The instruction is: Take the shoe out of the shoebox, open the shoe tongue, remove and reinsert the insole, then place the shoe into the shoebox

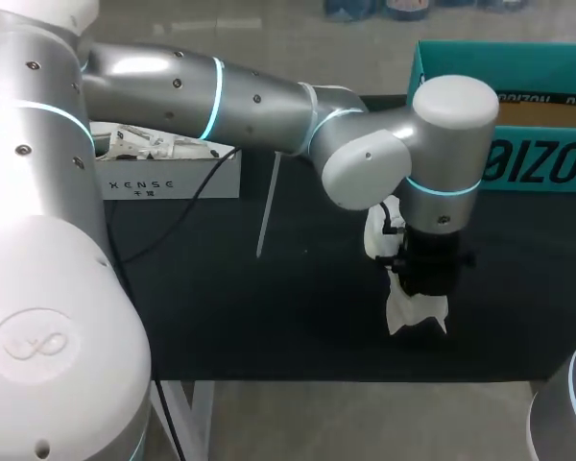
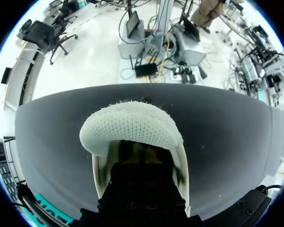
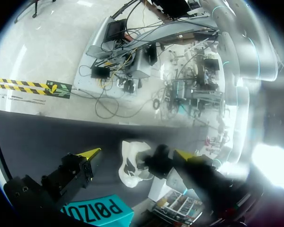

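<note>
A white mesh shoe [image 1: 410,313] is over the black table mat, right of the middle. My left gripper [image 1: 424,288] points down into its opening. In the left wrist view the shoe's padded edge lies just ahead of the dark gripper body [image 2: 142,189], and the fingertips are hidden inside the shoe. What they touch is hidden. The teal shoebox [image 1: 504,106] stands at the back right. My right gripper [image 3: 137,153] is open and empty, with the shoe [image 3: 128,166] and the left gripper [image 3: 158,158] some way ahead of it.
A white box [image 1: 173,175] with small white parts in it stands at the back left. A thin white rod [image 1: 267,206] leans beside it. My right arm [image 1: 566,403] shows at the front right corner. The table's front edge runs just below the shoe.
</note>
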`<act>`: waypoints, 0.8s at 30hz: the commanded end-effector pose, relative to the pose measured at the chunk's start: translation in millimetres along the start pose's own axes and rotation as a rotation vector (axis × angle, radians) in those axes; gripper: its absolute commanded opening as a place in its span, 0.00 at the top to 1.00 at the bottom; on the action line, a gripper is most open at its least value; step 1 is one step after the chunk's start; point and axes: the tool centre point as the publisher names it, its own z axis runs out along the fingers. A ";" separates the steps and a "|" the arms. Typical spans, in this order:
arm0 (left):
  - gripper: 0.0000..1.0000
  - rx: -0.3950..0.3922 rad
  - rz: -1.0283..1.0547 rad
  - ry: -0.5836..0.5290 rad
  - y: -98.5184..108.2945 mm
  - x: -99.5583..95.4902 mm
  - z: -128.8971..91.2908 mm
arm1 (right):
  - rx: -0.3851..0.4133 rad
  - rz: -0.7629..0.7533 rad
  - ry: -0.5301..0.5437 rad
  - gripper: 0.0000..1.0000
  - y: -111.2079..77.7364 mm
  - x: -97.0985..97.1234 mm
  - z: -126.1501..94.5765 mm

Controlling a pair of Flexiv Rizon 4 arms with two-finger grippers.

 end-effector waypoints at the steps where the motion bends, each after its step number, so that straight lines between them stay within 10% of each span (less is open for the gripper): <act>1: 1.00 -0.022 0.000 0.004 -2.5 2.6 -10.2 | 0.363 0.000 0.006 0.00 7.7 -1.9 0.7; 24: 1.00 -0.193 -0.034 0.081 36.5 9.7 -52.3 | 0.363 0.000 0.006 0.00 7.7 -1.9 0.7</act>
